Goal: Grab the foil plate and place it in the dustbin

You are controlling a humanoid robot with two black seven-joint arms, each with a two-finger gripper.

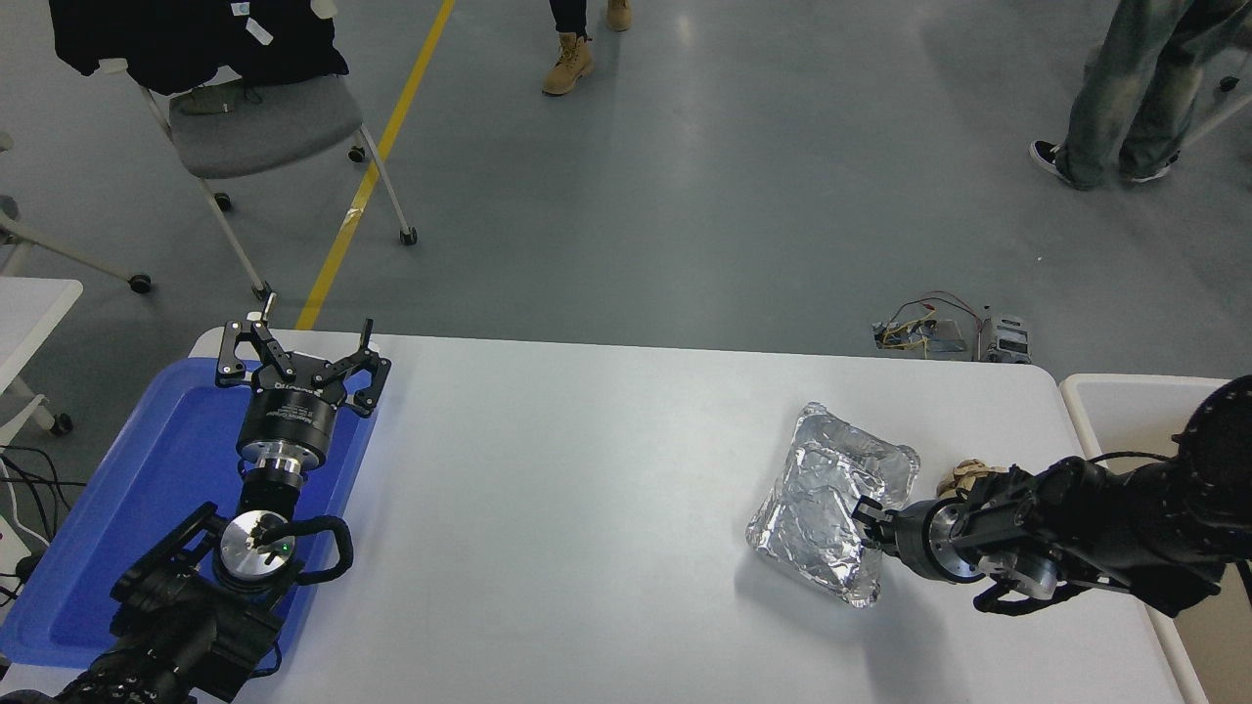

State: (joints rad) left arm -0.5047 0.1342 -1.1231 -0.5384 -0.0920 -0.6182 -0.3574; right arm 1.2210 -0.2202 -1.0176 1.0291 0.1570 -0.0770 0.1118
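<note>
**Right gripper pinching the foil plate by its near-right rim**

Now the right gripper, reaching in from the table's 3 o'clock edge, is pinching the rim of the shallow rectangular plate of crinkled silver foil, its fingertips pressed together on the plate's right-hand edge. Gripping at the rim looks sensible: the raised lip is the only part thin enough for the fingers to bite, and it sits on the side closest to the arm.

The foil plate is lying on the white table toward its 3 o'clock side, and it appears tipped, the gripped side seeming raised while the lower-left corner is touching or nearly touching the surface; a shadow is showing beneath its 6 o'clock edge. Its long axis is running roughly from 1 o'clock to 7 o'clock, with the open face turned up and slightly toward 9 o'clock.

A small crumpled tan paper ball is sitting just beside the wrist, at the plate's 3 o'clock. The large white-rimmed dustbin with beige walls is standing off the table's 3 o'clock end, partly hidden by the arm, so the carry should be short and sideways.

The left gripper is hanging with its fingers spread over the flat blue plastic tray at 9 o'clock.
</note>
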